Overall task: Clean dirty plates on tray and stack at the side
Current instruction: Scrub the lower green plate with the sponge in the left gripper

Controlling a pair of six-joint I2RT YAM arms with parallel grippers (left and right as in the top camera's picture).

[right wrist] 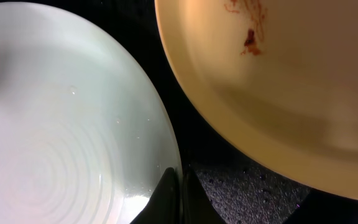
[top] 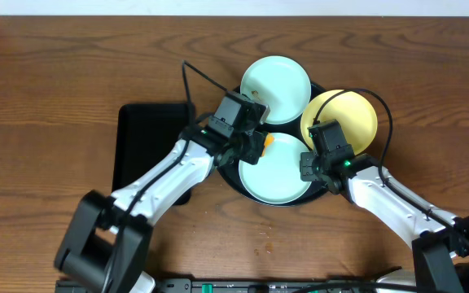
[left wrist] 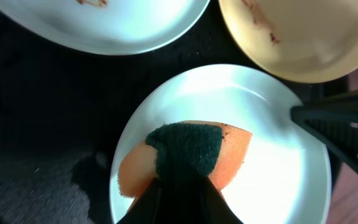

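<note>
Scrubbing time, looks like: left gripper (left wrist: 179, 190) is pinched narrow on a soft orange sponge with a dark green scourer face (left wrist: 188, 152), pressing it onto the nearest pale aqua round plate (left wrist: 278, 162) on the glossy black round tray (left wrist: 42, 99). Right gripper (right wrist: 178, 186), closed tight, grips that plate's rim, probably bracing it. The smeared pale yellow plate (right wrist: 278, 81) sits just beside it.

Brown wood-grain tabletop (top: 39, 65) fills view, evenly lit; 1 rectangular black tray (top: 141, 138) at left.

Aqua plates (top: 276, 85) and smeared yellow plate (top: 350, 114) sit on black tray (left wrist: 55, 106).
</note>
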